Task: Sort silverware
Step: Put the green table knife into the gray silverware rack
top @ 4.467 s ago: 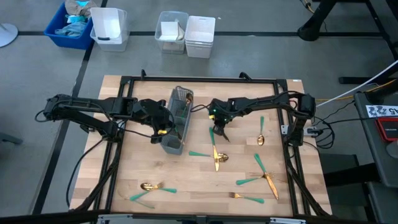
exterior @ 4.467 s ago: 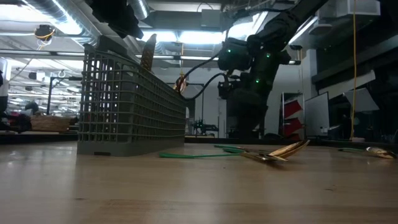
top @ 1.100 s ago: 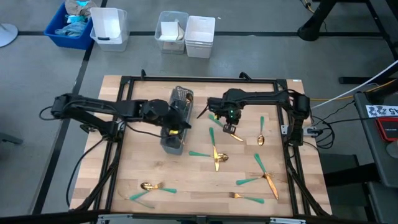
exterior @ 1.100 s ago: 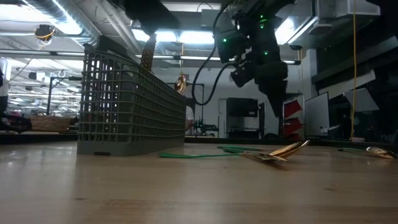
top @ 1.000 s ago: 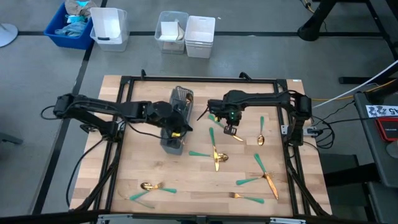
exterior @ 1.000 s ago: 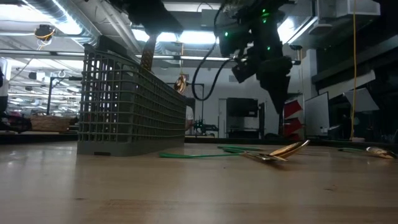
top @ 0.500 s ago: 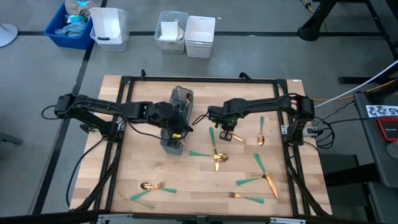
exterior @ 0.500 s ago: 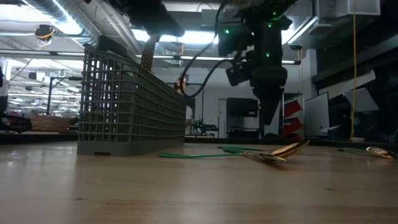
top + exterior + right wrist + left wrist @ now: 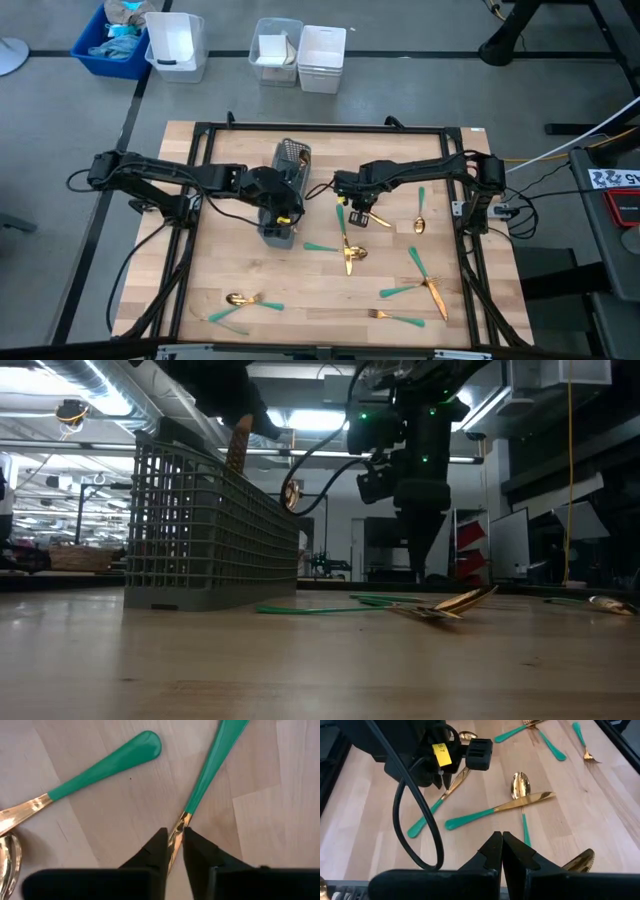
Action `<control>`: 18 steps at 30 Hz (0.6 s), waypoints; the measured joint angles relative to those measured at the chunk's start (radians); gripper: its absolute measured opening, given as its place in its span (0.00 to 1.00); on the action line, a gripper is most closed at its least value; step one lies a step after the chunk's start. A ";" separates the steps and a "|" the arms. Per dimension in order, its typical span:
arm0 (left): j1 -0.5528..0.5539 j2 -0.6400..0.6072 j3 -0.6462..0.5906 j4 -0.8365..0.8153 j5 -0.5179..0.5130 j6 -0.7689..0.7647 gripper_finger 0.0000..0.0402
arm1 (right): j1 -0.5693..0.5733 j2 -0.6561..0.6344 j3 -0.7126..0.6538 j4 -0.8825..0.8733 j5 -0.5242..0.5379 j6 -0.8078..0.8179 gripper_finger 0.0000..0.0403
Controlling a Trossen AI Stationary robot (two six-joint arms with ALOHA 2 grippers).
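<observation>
Silverware with gold heads and teal handles lies scattered on the wooden table (image 9: 230, 260). My right gripper (image 9: 174, 836) points straight down at one piece (image 9: 215, 765) near the table's middle. It is open, one finger on each side of that piece's gold neck. A knife (image 9: 346, 250) and a spoon (image 9: 357, 252) lie crossed just nearer. My left gripper (image 9: 501, 837) is shut on nothing, above the near end of the grey mesh caddy (image 9: 291, 160). A gold-headed piece (image 9: 240, 445) stands in the caddy. My right gripper comes from above with its fingers across the piece's gold neck (image 9: 179, 824), just below where the teal handle starts. The piece lies flat on the table. I cannot tell whether the fingertips (image 9: 161, 840) touch it.
More silverware lies at the near left (image 9: 245, 300), near right (image 9: 420, 285) and right (image 9: 420, 215). A black frame (image 9: 320, 128) runs around the table. White bins (image 9: 300, 55) and a blue bin (image 9: 115, 40) stand beyond the far edge.
My right gripper has risen a little from the table and drifted a little. It has tipped from slanting to pointing straight down over the teal-handled piece. That piece has shifted; the other silverware has stayed where it was.
</observation>
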 joint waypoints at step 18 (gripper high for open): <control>-0.002 0.000 -0.001 -0.017 0.000 -0.003 0.01 | -0.049 0.050 -0.063 0.082 0.027 0.027 0.29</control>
